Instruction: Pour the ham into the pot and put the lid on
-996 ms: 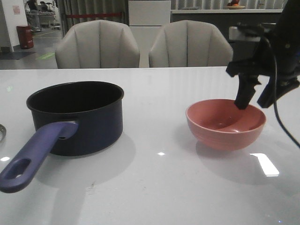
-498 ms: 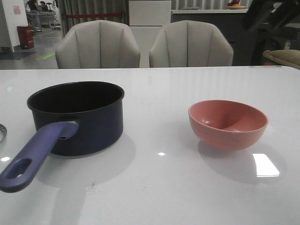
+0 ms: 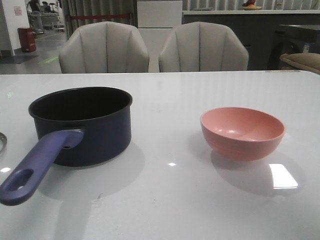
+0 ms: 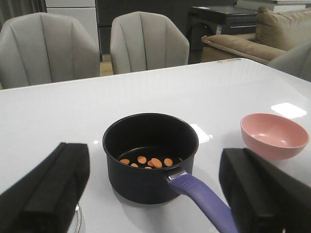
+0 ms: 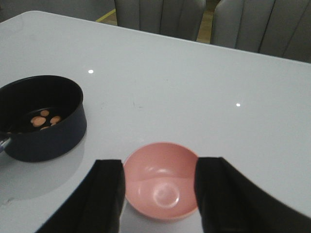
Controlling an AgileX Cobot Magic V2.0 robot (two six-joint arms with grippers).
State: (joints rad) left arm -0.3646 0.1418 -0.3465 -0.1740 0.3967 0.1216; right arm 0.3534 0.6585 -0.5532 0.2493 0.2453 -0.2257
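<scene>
Glossy white table [image 3: 165, 200], two grey chairs [image 3: 103, 47] behind it.
Left gripper [image 4: 155, 194], spread wide, has the pot [image 4: 150, 155] just ahead, ham [image 4: 148, 161] lying inside; right gripper [image 5: 159, 194], also apart, frames the pink bowl [image 5: 161, 180]. A metal edge [image 3: 2, 141] at the table's side is perhaps the lid.

Left gripper [image 4: 150, 194] open wide, fingers at lower corners of its wrist frame. Right gripper [image 5: 160, 194] open too, fingers at bottom edge. Front frame: no arms.
</scene>
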